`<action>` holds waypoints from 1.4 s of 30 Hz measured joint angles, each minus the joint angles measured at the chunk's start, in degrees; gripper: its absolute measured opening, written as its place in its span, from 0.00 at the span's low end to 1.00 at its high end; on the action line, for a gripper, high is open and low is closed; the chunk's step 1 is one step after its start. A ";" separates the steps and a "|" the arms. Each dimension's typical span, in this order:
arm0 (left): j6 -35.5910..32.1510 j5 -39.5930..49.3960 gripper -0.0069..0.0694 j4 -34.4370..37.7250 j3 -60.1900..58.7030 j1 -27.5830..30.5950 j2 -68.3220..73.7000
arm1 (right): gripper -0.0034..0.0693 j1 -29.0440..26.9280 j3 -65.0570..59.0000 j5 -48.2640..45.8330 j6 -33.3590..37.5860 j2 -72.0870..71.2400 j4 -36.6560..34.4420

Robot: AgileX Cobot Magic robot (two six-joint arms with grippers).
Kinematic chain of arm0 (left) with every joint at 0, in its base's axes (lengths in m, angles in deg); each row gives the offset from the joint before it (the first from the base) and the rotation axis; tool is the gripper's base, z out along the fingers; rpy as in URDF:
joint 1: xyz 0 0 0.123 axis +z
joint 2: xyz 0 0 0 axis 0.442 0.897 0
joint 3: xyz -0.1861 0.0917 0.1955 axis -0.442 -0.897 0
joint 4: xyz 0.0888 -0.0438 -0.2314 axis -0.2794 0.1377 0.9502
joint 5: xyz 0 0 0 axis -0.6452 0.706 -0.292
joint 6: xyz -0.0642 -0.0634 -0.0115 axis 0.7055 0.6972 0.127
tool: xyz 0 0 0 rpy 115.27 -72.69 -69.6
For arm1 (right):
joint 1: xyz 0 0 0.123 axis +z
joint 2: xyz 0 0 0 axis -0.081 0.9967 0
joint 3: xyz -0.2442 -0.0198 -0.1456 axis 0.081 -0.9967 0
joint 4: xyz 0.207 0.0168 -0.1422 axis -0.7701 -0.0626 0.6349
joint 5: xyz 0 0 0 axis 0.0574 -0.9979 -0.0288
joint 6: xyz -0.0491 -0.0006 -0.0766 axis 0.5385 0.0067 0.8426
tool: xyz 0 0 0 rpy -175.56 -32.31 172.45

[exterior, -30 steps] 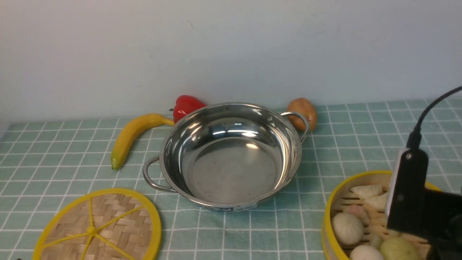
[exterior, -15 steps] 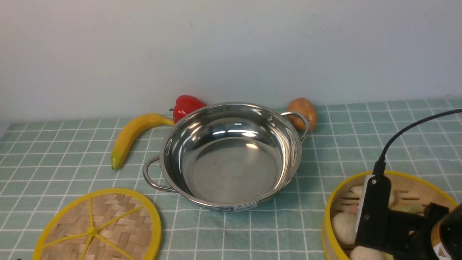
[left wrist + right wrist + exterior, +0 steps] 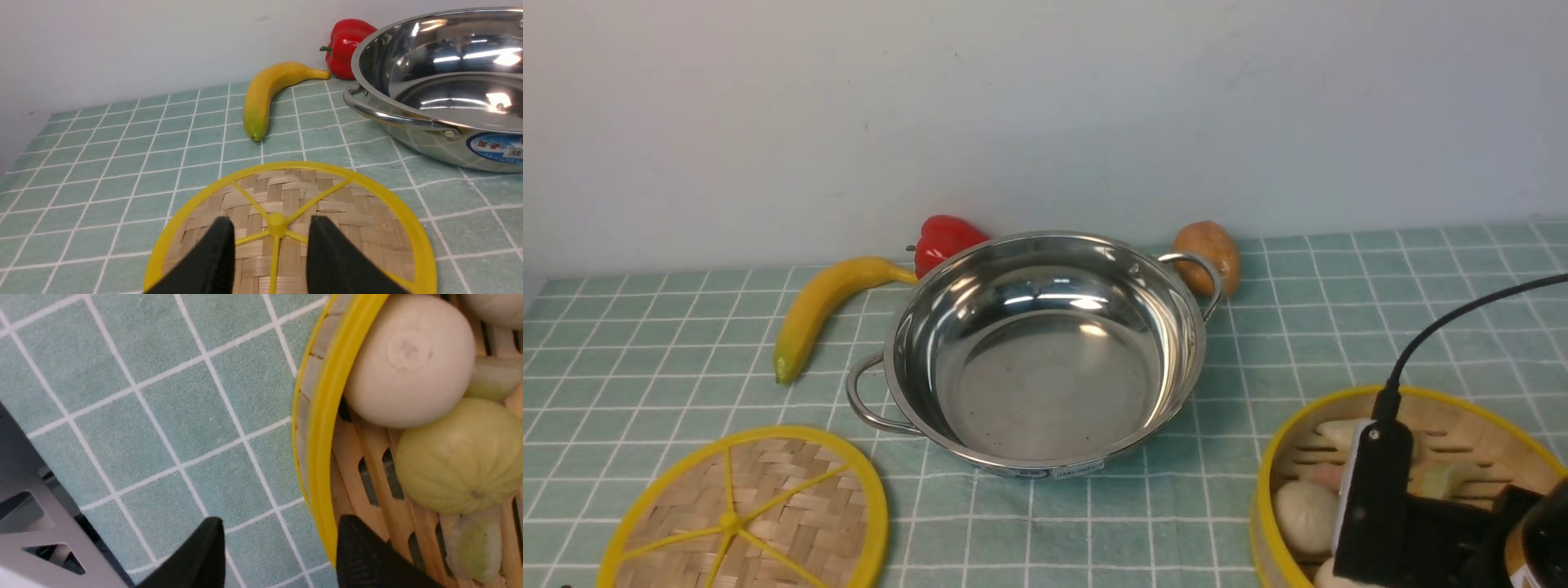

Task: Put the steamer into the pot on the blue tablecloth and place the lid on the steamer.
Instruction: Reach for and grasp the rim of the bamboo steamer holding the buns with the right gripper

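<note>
Your steamer (image 3: 1264,490) sits front right on the blue tablecloth (image 3: 1339,327), apart from the pot (image 3: 1045,384). Your right gripper (image 3: 281,522) is spread astride its yellow rim. The lid (image 3: 768,506) lies front left under your spread left gripper (image 3: 270,220). Banana (image 3: 821,306), red pepper (image 3: 943,238) and potato (image 3: 1210,255) line the pale wall (image 3: 1045,106).

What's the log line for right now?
phase: reaching for steamer | right pincer: open, astride steamer rim | left pincer: open over lid | pot: empty | steamer, lid: on cloth
</note>
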 joint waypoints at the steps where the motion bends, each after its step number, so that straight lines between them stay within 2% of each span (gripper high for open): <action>1: 0.00 0.00 0.41 0.00 0.00 0.00 0.00 | 0.57 0.00 0.00 0.26 0.04 0.39 0.00; 12: 0.00 0.00 0.41 0.00 0.00 0.00 0.00 | 0.45 0.00 0.00 2.90 0.04 9.19 2.66; 24: 0.00 0.00 0.41 0.05 0.00 0.00 0.00 | 0.44 0.00 0.00 4.70 -1.99 12.79 6.24; 36: 0.00 0.00 0.41 0.05 0.00 0.00 0.00 | 0.41 0.00 0.00 6.33 -3.20 16.38 5.27; 42: 0.00 0.00 0.41 0.05 0.00 0.00 0.00 | 0.15 0.00 0.00 6.35 -4.62 17.24 5.29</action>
